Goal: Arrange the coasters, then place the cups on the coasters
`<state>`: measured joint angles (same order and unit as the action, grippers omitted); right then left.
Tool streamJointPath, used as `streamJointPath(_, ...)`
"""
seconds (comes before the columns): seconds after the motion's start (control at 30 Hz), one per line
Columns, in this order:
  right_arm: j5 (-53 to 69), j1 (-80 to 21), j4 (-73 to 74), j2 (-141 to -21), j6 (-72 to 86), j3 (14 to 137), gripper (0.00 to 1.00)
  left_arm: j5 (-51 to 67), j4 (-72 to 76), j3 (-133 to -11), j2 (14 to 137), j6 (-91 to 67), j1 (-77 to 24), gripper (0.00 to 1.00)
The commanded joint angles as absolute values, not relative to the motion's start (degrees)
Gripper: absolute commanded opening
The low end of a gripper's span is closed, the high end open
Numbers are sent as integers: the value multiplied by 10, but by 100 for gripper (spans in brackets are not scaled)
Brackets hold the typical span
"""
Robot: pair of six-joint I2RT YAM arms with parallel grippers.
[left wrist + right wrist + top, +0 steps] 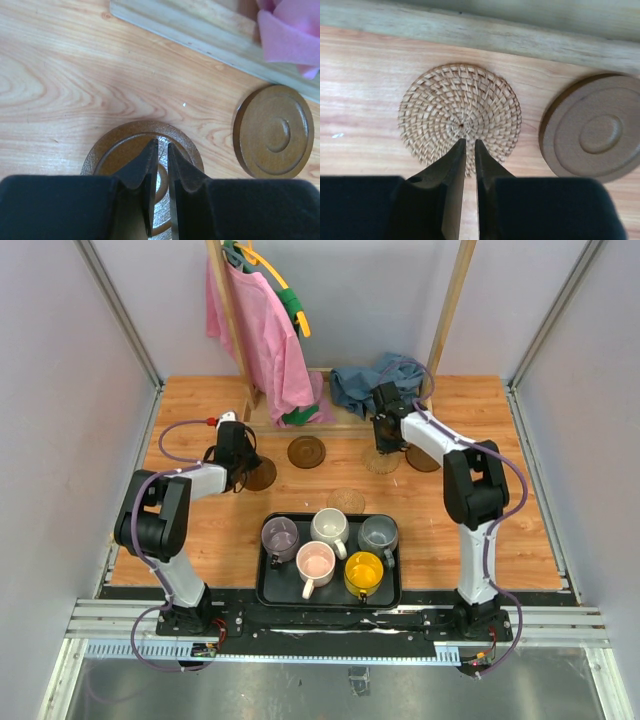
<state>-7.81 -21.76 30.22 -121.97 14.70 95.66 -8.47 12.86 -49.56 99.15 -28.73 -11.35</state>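
Five coasters lie on the wooden table: a dark one (262, 476) (107, 150) under my left gripper (243, 465) (162, 142), a second dark one (306, 451) (275, 131) to its right, a woven one (346, 501) in the middle, another woven one (383, 462) (460, 107) under my right gripper (388, 445) (470, 141), and a brown one (423, 458) (592, 129) beside it. Both grippers' jaws stand almost together with a thin slit, and nothing is between them. The purple-grey (279, 536), white (329, 527), grey-blue (378, 534), pink (315, 563) and yellow (363, 571) cups stand in the black tray (265, 590).
A wooden rack stands at the back with a pink garment (265, 330) hanging from it and a blue cloth (370, 380) on its base. The rack's base rail (200, 35) (470, 30) runs just beyond both grippers. Grey walls close in the table's sides.
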Motion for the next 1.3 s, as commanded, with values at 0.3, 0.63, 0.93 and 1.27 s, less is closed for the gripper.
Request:
streamJointPath(0.3,-20,-275,293,-1058,127,848,4,-84,156,-457,894,-281,-110,10)
streamJointPath(0.63,7,-358,277,-1049,150,770,1,-72,152,-407,858,-301,-111,2)
streamJointPath(0.93,58,-395,264,-1086,176,755,1,-73,153,-386,855,-310,-111,6)
streamJointPath(1.27,10,-393,305,-1184,185,817,1,-75,153,-387,866,-305,-111,3)
